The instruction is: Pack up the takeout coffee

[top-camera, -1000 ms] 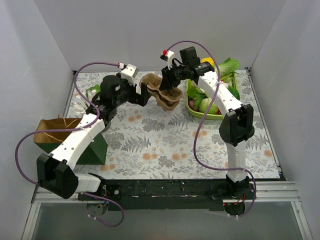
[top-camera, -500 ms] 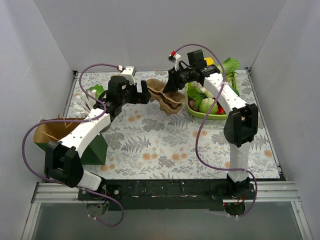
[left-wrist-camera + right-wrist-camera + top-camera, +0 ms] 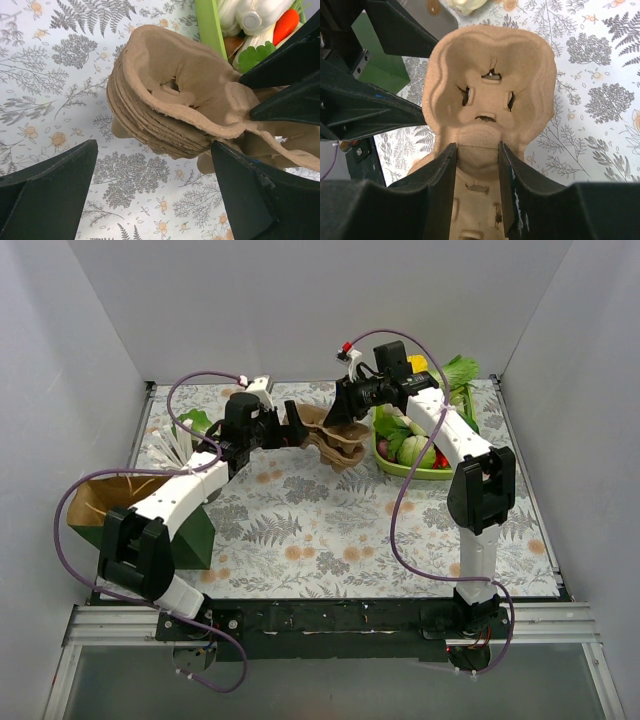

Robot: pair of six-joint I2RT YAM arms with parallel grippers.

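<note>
Cardboard carrier stack (image 3: 332, 435): held by its middle ridge, apparently clear of the counter (image 3: 330, 530); probably so that one carrier can be peeled off for the coffee
Right claw (image 3: 476, 150): closed narrow on that ridge; the stack is steadied by it
Left claw (image 3: 154, 150): spread wide either side of the stack's free end; nothing is gripped
Takeout coffee: not made out in any view; possibly hidden by the left arm, left of the stack
Paper bag (image 3: 100, 502): well left of the stack; partly covered by the arm
Vegetable tray (image 3: 385, 465): just right of the stack; cut off in the left wrist view

One stack of carriers (image 3: 335, 440) (several nested), one green tray (image 3: 421, 473), one brown bag (image 3: 100, 502), two grippers (image 3: 296, 426) (image 3: 347, 423).
</note>
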